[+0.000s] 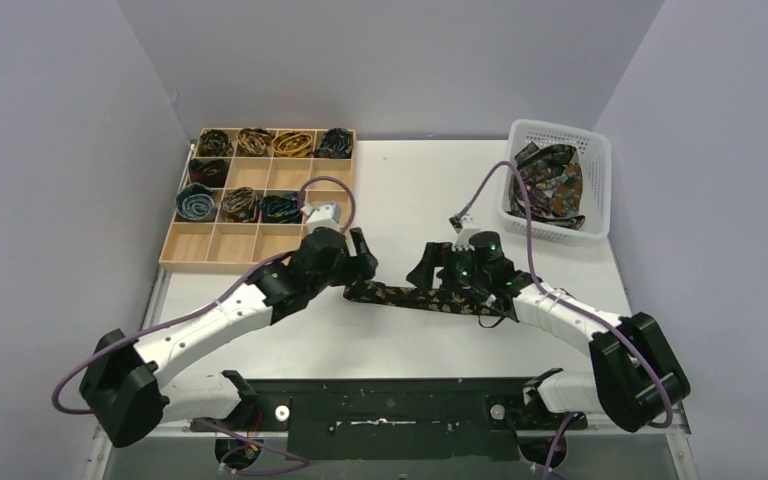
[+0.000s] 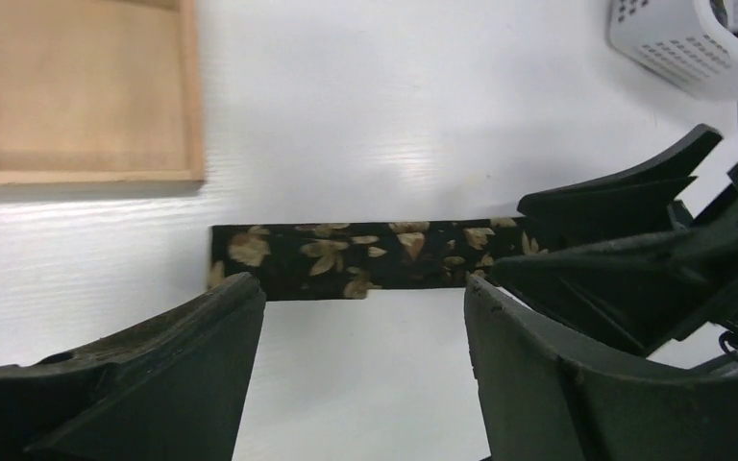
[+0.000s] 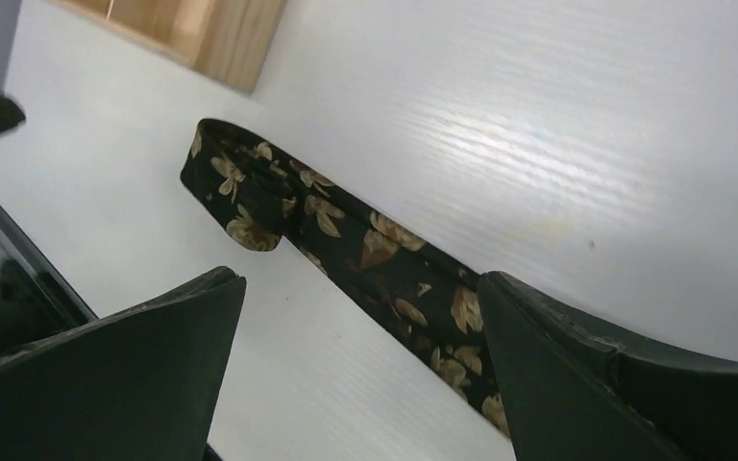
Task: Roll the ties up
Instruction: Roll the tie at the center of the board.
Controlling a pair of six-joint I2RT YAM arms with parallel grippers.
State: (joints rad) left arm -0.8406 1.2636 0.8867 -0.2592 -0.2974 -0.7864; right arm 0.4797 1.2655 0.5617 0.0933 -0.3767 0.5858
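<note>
A dark tie with gold leaf print (image 1: pixel 410 297) lies flat as a strip on the white table between my two grippers. In the left wrist view the tie (image 2: pixel 346 254) runs across just beyond my open left gripper (image 2: pixel 360 288), whose tips hover at its near edge. My left gripper (image 1: pixel 360 262) is at the tie's left end. My right gripper (image 1: pixel 430 268) is open over the tie's middle. In the right wrist view the tie (image 3: pixel 346 240) runs diagonally, its far end folded over, and passes under the right finger of my open gripper (image 3: pixel 360 280). Both grippers are empty.
A wooden compartment tray (image 1: pixel 235 243) at the back left holds several coiled ties (image 1: pixel 257 142); it also shows in the left wrist view (image 2: pixel 77 86). A white plastic basket (image 1: pixel 560 128) at the back right holds a heap of ties (image 1: pixel 552 180).
</note>
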